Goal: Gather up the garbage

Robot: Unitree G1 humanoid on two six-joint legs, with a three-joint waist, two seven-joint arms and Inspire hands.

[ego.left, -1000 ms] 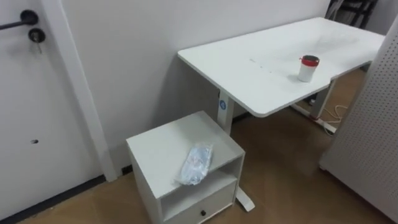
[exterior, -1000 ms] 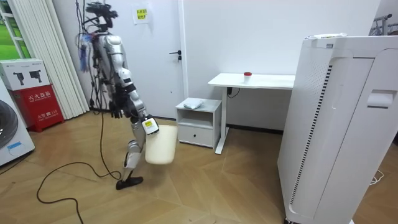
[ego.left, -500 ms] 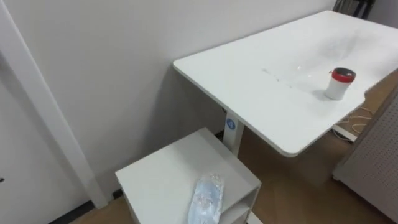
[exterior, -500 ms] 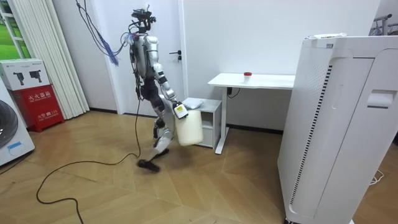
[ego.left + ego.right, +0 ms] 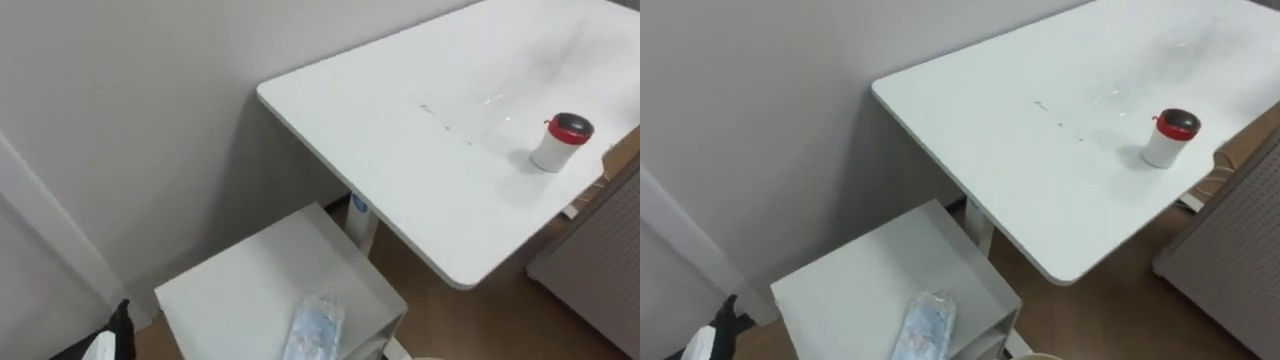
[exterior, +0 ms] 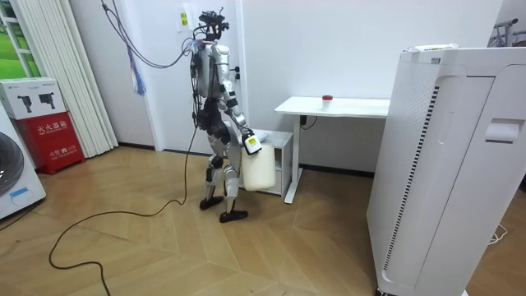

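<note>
Left eye view puts the left hand [image 5: 118, 332] at the lower left corner as a dark shape; whether it is open or closed cannot be told. To its right stands a low white cabinet [image 5: 225, 295]. The garbage, a crumpled clear plastic bag [image 5: 314, 330], lies on the cabinet's top near the front edge, apart from that hand. Further right, a desk leg [image 5: 361, 215] rises just beside the cabinet. Above it, the white tabletop [image 5: 390, 120] carries a red-lidded cup [image 5: 562, 143], well away from the hand. In the room view, the right hand [image 6: 251, 144] grips a white bin [image 6: 260, 171] that hangs before the cabinet.
</note>
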